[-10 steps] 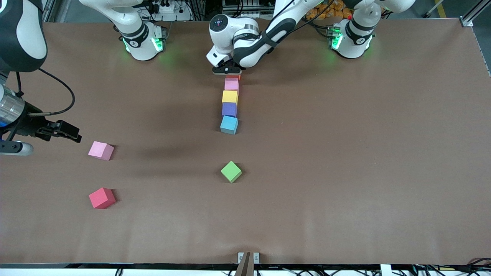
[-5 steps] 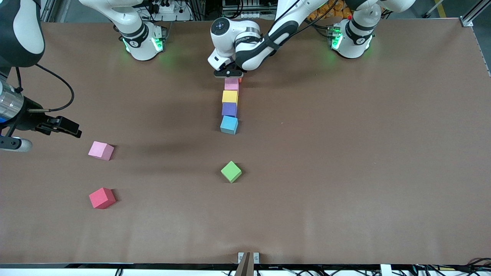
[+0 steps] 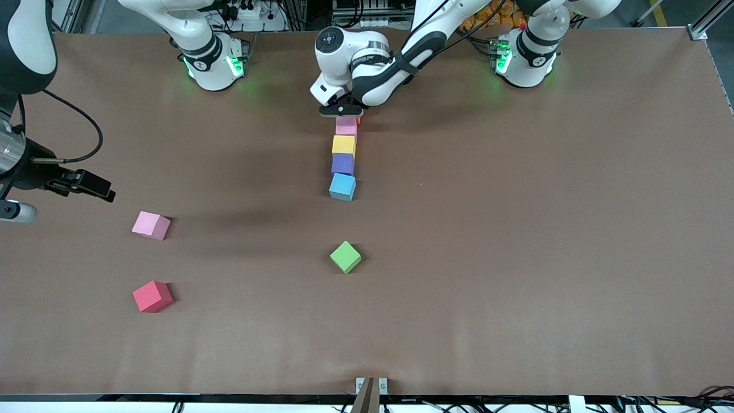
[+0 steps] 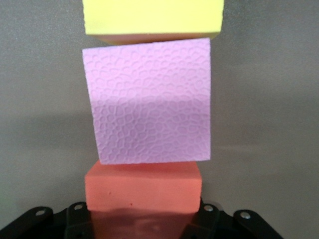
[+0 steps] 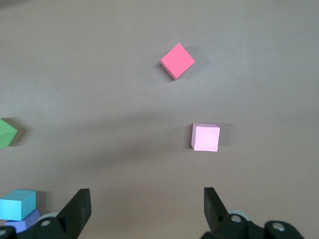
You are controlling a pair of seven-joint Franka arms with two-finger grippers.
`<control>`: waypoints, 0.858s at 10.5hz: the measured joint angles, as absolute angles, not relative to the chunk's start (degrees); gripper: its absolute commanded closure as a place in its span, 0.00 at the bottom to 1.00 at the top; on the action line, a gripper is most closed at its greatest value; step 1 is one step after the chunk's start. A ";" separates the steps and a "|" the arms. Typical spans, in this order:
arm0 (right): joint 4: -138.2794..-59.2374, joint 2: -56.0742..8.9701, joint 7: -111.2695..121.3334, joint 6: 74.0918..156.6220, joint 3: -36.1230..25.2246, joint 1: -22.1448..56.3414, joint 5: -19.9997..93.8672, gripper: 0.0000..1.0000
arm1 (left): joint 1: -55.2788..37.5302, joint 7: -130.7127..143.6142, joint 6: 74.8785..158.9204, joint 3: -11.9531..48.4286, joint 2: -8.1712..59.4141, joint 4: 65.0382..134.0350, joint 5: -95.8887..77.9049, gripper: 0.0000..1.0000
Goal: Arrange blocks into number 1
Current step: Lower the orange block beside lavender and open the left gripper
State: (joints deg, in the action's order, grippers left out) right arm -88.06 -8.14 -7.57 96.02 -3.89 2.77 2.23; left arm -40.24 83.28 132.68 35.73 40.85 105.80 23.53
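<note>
Gripping the orange block (image 4: 143,191) with my left gripper (image 3: 342,109), jaws pinched on it at the line's end toward the bases, touching the pink block (image 3: 346,125); yellow (image 3: 343,145), purple (image 3: 342,164), light blue (image 3: 342,187) follow toward the camera. Right gripper (image 5: 145,204) waits spread wide above the table (image 3: 516,229), near a second pink cube (image 5: 206,138).

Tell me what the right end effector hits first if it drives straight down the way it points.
Probably bare table. The open right end effector points down, with the loose pink cube just off its line; depth is unclear.
</note>
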 measured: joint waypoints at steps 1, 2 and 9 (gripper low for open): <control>-88.06 -8.14 -7.59 96.00 -3.90 2.79 2.23 0.00 | -40.24 83.28 132.70 35.73 40.85 105.53 23.53 1.00; -88.06 -8.14 -7.60 95.98 -3.90 2.80 2.23 0.00 | -40.24 83.28 132.71 35.73 40.85 105.25 23.53 1.00; -88.06 -8.14 -7.63 95.95 -4.07 2.81 2.23 0.00 | -40.23 83.28 132.71 35.64 40.86 104.83 23.53 0.01</control>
State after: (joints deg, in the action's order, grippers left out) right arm -88.06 -8.14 -7.63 95.95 -4.07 2.81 2.23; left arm -40.23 83.28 132.71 35.64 40.86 104.83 23.53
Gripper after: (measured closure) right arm 0.000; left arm 0.361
